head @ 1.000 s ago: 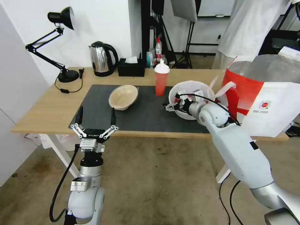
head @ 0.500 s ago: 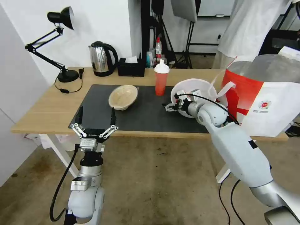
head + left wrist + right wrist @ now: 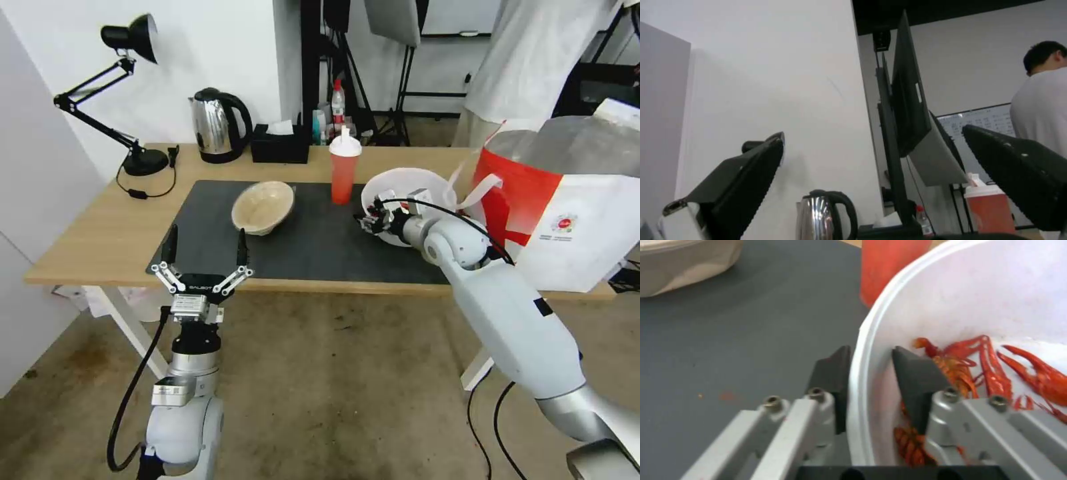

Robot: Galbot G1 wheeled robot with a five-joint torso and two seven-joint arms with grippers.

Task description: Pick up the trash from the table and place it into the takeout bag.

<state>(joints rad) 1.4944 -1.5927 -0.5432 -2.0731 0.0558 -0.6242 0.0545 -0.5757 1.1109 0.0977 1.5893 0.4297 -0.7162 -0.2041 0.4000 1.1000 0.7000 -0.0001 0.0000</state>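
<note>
While the right hand [image 3: 869,373] closes on the tilted white bowl's [image 3: 427,187] rim and the left hand [image 3: 203,250] hangs open near the counter [image 3: 87,233], nothing is seen in the bag [image 3: 573,220], and cup [image 3: 345,173] and beige bowl [image 3: 263,207] wait.

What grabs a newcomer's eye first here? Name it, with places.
The right end effector closing on the rim of the tilted white bowl of crayfish shells, beside the bag at the table's right end. Then the red cup behind it, and the left end effector open at the table's front edge.

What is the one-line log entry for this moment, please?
right end effector: closing on white round bowl rim, tilted | left end effector: open, idle before table
</note>
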